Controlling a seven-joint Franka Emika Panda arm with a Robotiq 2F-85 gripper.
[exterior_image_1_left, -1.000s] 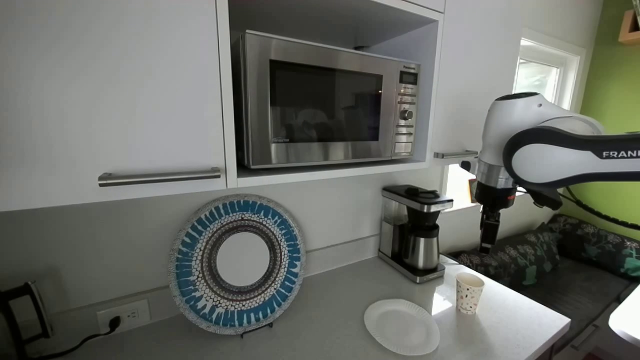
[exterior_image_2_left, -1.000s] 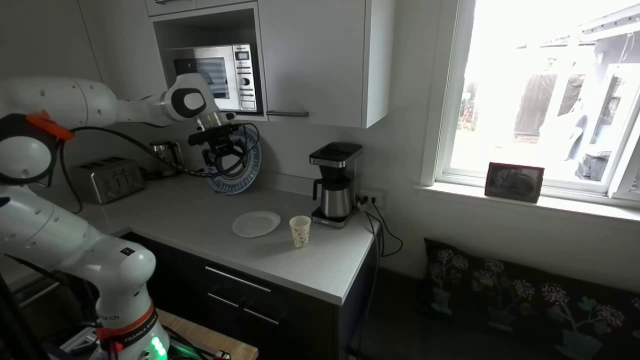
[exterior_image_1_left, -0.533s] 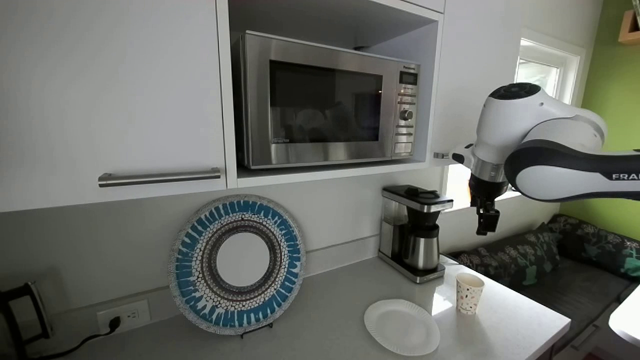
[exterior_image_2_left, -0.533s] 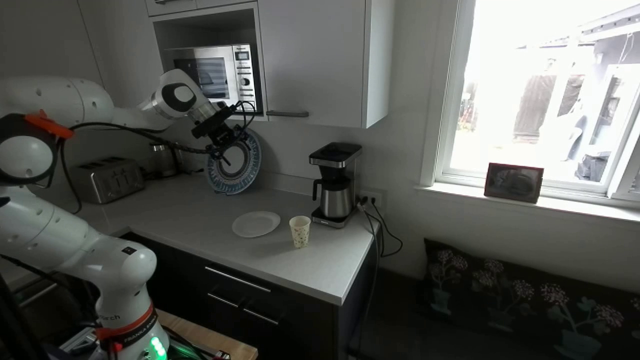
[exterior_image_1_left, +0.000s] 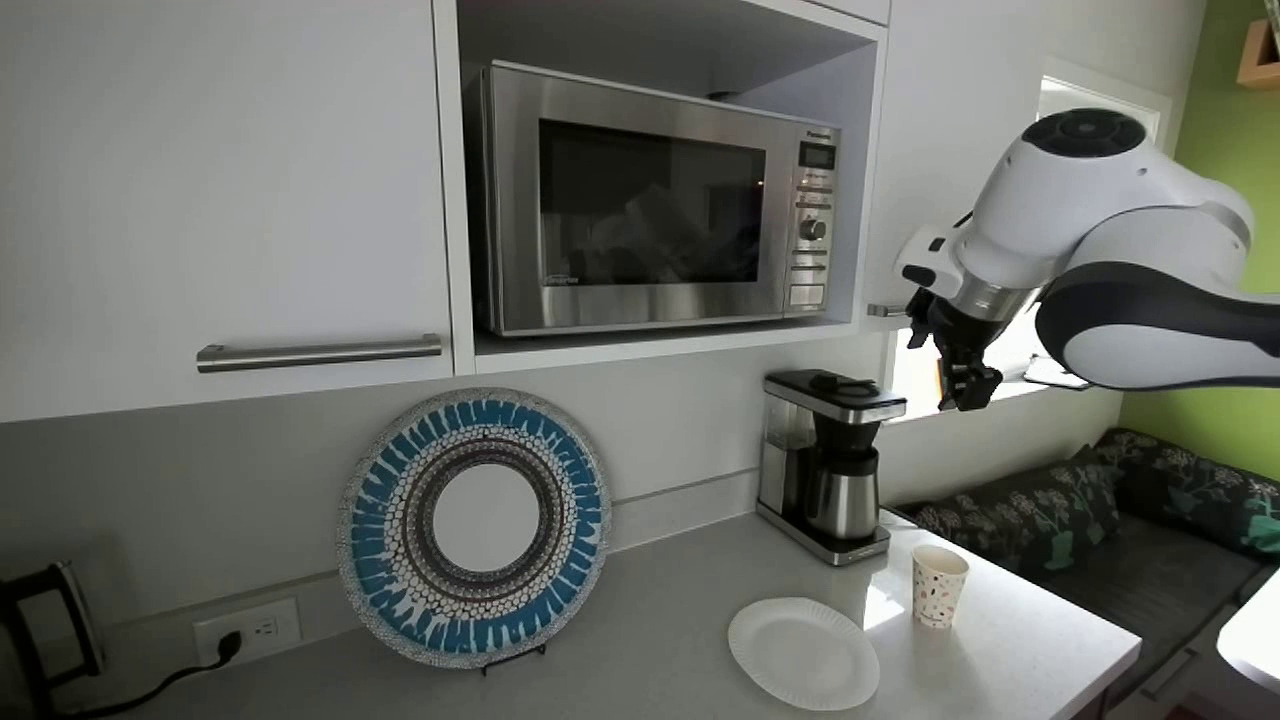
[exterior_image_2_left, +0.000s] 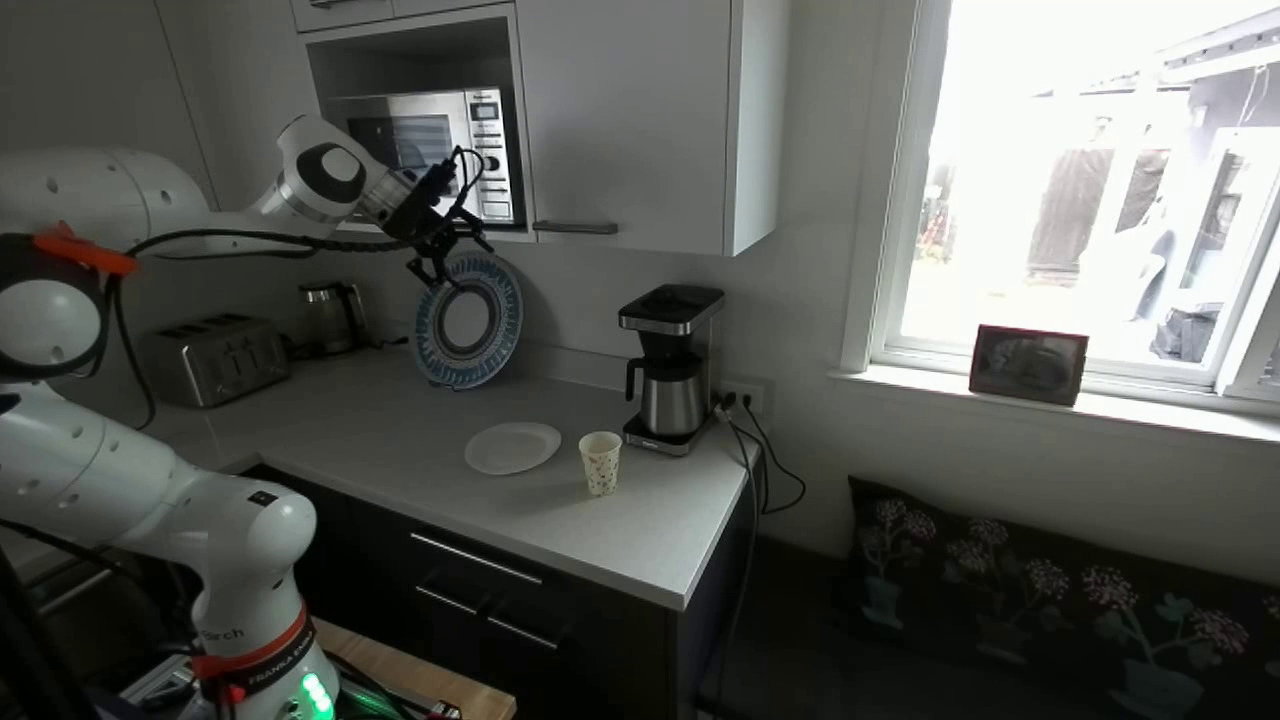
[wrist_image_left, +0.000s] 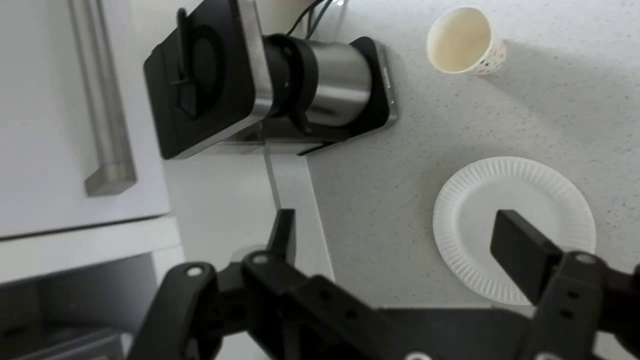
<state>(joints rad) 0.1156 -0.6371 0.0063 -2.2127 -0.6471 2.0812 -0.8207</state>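
The white, black-trimmed robot arm (exterior_image_1_left: 1120, 230) holds its end slanting downward, the black two-fingered gripper (wrist_image_left: 395, 220) spread wide.

White cupboards (exterior_image_1_left: 220, 190) up high, with silver handles (exterior_image_1_left: 320, 354). Light gray counter (exterior_image_2_left: 640, 540), dark drawers (exterior_image_2_left: 470, 580) under it. Sunny patch (exterior_image_1_left: 882, 607) on counter. Big window (exterior_image_2_left: 1060, 200), very bright outside. Green wall (exterior_image_1_left: 1230, 130) past dark seat (exterior_image_1_left: 1170, 575) with flowery cushions (exterior_image_1_left: 1030, 515).

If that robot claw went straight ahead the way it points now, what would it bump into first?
Probably the countertop: in the wrist view, a stretch beside the paper plate shows between the parted fingers of the gripper. Depth is unclear, so the plate or backsplash might come first.
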